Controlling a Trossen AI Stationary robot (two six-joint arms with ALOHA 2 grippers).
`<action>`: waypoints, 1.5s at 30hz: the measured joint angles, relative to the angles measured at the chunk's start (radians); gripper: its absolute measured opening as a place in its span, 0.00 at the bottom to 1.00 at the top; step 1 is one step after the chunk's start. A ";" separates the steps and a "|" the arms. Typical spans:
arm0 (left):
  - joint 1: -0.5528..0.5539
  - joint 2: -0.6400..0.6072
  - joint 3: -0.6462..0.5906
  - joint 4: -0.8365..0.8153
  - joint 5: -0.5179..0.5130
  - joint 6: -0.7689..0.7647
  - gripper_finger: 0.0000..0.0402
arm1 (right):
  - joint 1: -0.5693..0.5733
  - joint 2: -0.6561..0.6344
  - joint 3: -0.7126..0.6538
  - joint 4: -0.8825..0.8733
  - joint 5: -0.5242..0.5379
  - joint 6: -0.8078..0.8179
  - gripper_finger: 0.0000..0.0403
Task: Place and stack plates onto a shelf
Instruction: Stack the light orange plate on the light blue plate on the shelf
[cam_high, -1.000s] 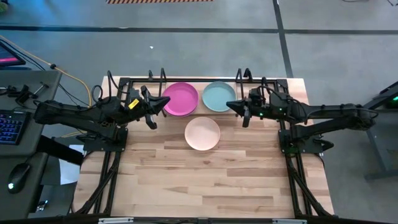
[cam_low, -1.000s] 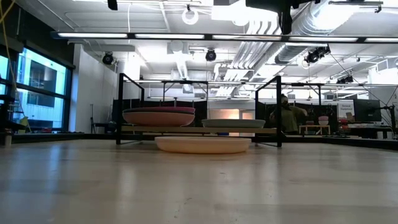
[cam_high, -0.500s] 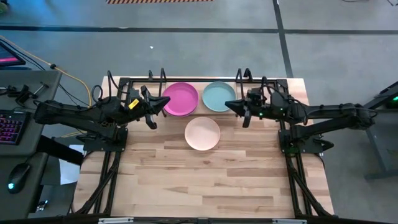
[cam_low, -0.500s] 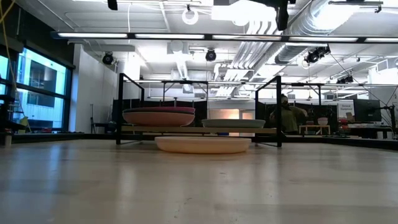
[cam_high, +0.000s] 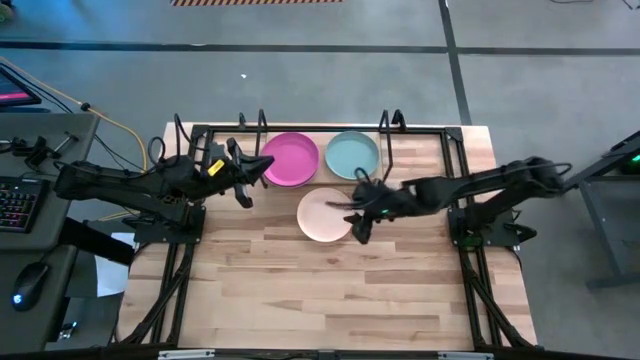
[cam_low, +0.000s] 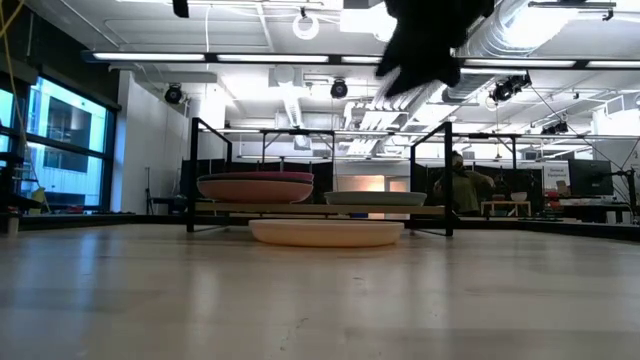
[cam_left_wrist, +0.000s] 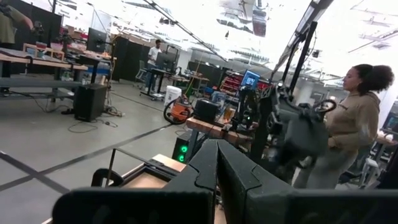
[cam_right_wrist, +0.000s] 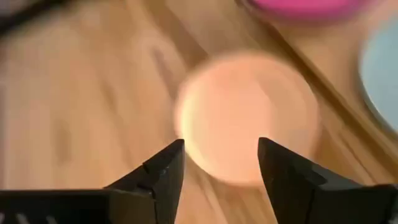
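Pink-ish plate (cam_high: 324, 214) sits flat on the wooden table (cam_high: 330, 290), just in front of the shelf (cam_high: 320, 135), touching neither of the other two. Magenta plate (cam_high: 290, 158) and pale teal plate (cam_high: 351, 154) are side by side on the shelf. Right gripper (cam_high: 358, 212) hangs over the light pink plate's right edge, jaws spread wide with nothing in them; its wrist view shows the plate between the fingers (cam_right_wrist: 163, 171). Left gripper (cam_high: 258, 170) is parked beside the magenta plate, fingers pressed together, empty. Several people stand in the room behind.
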 joint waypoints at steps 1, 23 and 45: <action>0.000 0.000 0.000 -0.005 0.000 0.000 0.00 | -0.001 0.032 0.030 -0.071 0.013 0.032 0.46; 0.000 0.000 0.000 -0.009 0.000 0.000 0.00 | -0.106 0.414 0.025 -0.113 -0.030 0.680 0.46; 0.000 0.000 0.000 -0.009 0.000 0.010 0.00 | -0.103 0.337 0.023 -0.217 -0.060 0.431 0.01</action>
